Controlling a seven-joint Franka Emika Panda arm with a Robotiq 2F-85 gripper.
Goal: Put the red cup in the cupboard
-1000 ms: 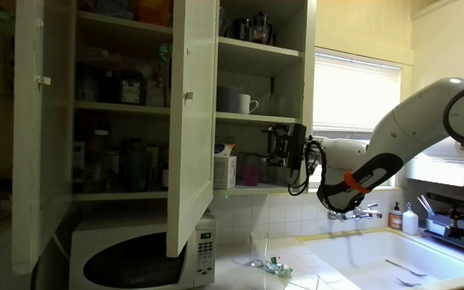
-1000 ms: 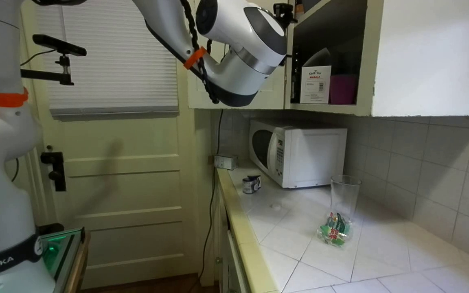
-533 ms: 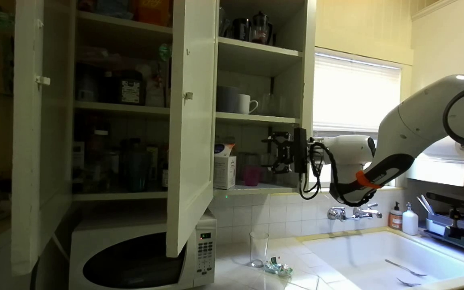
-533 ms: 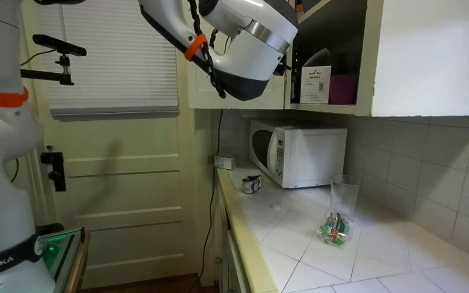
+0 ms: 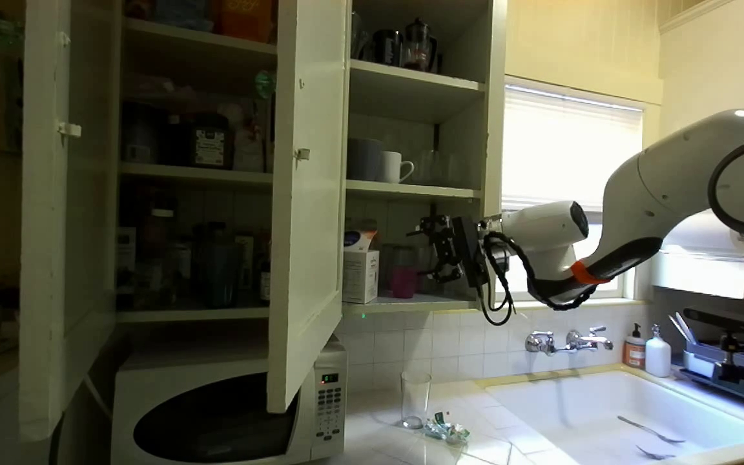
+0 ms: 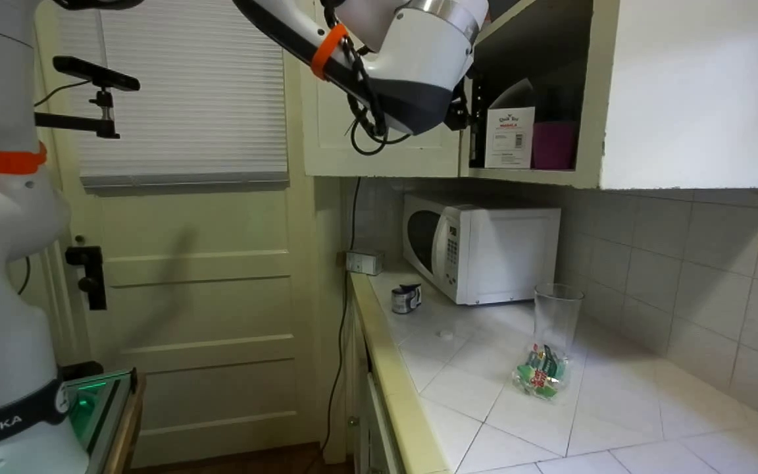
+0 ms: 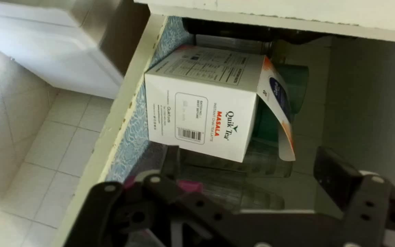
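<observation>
In an exterior view, the cup stands upright on the lowest shelf of the cupboard, just beside a box. The hand is right by it, fingers spread and grasping nothing; whether the lower one touches the cup cannot be told.

In an exterior view, the cup shows next to the box, well above the worktop; the arm hides most of the hand.

In the wrist view, the box and some glassware lie beyond the parted fingers, and the hand covers most of the cup, leaving pink patches.

The placing looks done, so the step in hand is probably clearing away. The next move calls for backing straight out, fingers kept apart, without brushing the cup or tipping it against the box.
</observation>
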